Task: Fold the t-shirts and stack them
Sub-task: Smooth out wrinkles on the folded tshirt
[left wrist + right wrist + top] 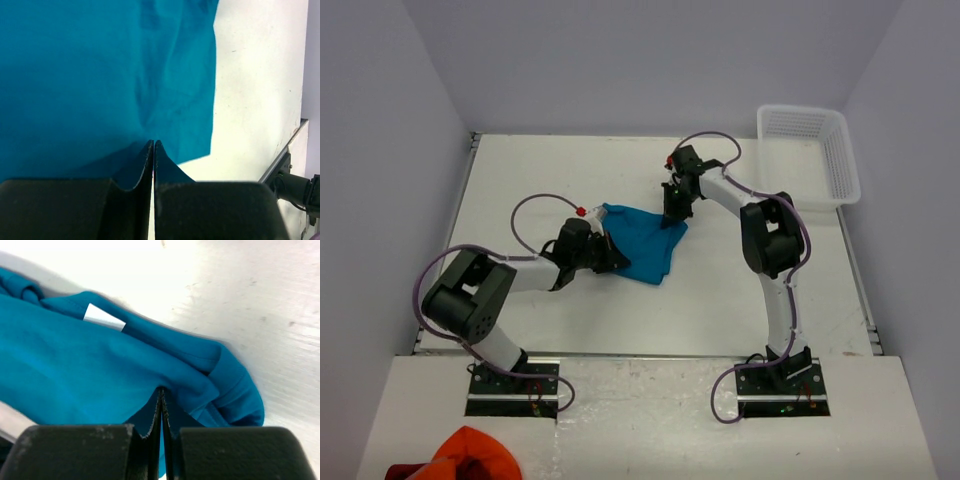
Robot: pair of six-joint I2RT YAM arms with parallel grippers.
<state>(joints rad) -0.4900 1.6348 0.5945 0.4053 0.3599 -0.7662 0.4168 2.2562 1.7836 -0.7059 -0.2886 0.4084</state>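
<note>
Two end effectors (153, 146) (161, 392) clamp t-shirt (645, 245); sleeves indiscernible.

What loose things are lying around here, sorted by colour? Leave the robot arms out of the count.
Teal: 1, the t-shirt
White: 1, the basket
Orange-red: 1, the bunched cloth
Total: 3

Overhead; wrist close-ups sharing t-shirt (640, 245)
</note>
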